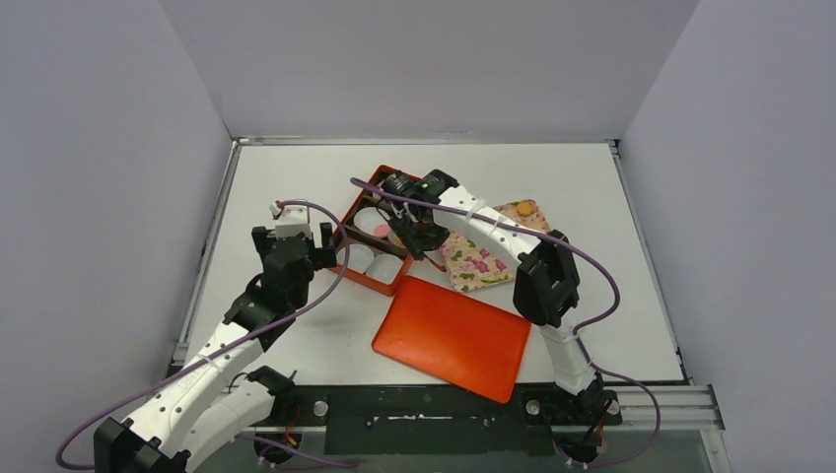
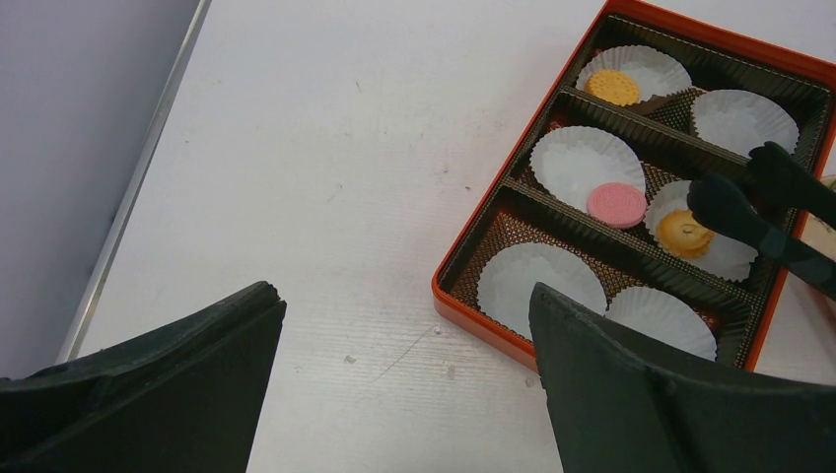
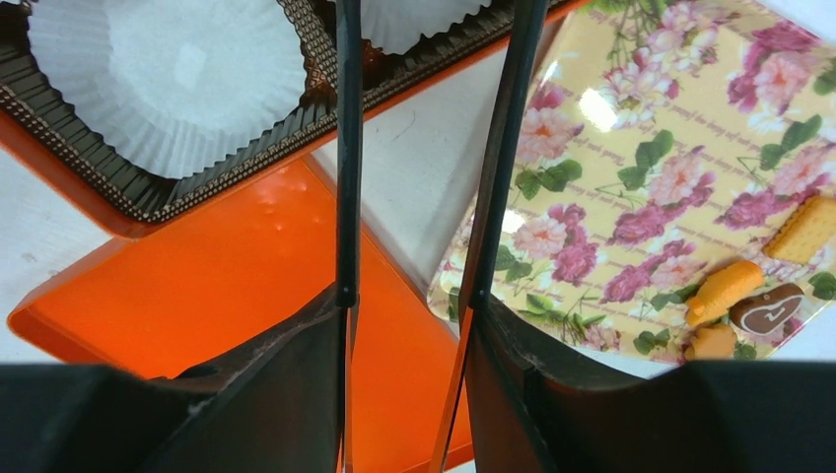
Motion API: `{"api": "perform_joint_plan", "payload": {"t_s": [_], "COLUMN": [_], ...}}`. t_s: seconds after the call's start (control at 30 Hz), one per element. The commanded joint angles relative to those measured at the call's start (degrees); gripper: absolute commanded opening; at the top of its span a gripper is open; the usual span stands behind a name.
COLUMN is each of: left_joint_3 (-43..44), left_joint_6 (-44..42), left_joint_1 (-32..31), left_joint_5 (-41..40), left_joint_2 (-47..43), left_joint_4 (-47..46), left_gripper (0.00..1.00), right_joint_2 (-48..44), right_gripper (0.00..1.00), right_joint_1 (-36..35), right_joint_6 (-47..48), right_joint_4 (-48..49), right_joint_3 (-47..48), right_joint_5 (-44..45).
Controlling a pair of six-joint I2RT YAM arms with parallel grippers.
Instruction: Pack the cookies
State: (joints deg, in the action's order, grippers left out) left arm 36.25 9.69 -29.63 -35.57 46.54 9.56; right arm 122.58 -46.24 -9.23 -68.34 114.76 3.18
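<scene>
Cookies [image 2: 617,204] are in two places. Three sit in paper cups [image 2: 577,158] inside the orange box [image 1: 377,284]: one yellow, one pink, one swirled. The rest lie at the far right end of the flowered tray [image 3: 631,148]. Over the box's right side hangs the right pincer [image 2: 734,177], fingers partly apart and empty. Left of the box, the left pincer [image 2: 402,294] is spread wide, also empty. The biscuits look light, dry and brittle, and may skate on the glossy tray. Pinch gently across opposite edges.
</scene>
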Motion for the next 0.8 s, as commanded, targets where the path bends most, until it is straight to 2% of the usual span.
{"api": "perform_joint_plan", "payload": {"t_s": [0.0,0.37,0.77], "left_joint_3": [0.0,0.1,0.0], "left_joint_6": [-1.0,-0.8,-1.0], "left_joint_1": [0.3,-0.2,-0.3], "left_joint_5": [-0.5,-0.3,-0.6], "left_joint_2": [-0.9,-1.0,-1.3], "left_joint_4": [-3.0,-2.8,-2.9], "left_gripper": [0.93,0.93,0.93], "right_joint_2": [-8.8,-19.5,-19.4], "right_gripper": [0.41,0.41,0.41], "right_joint_1": [1.8,12.8,27.4], "right_joint_6": [-2.0,-1.7,2.9], "right_joint_4": [-1.2,0.8,4.8], "right_joint_3": [0.7,-14.3,-20.9], "right_joint_5": [1.2,2.5,-0.3]}}
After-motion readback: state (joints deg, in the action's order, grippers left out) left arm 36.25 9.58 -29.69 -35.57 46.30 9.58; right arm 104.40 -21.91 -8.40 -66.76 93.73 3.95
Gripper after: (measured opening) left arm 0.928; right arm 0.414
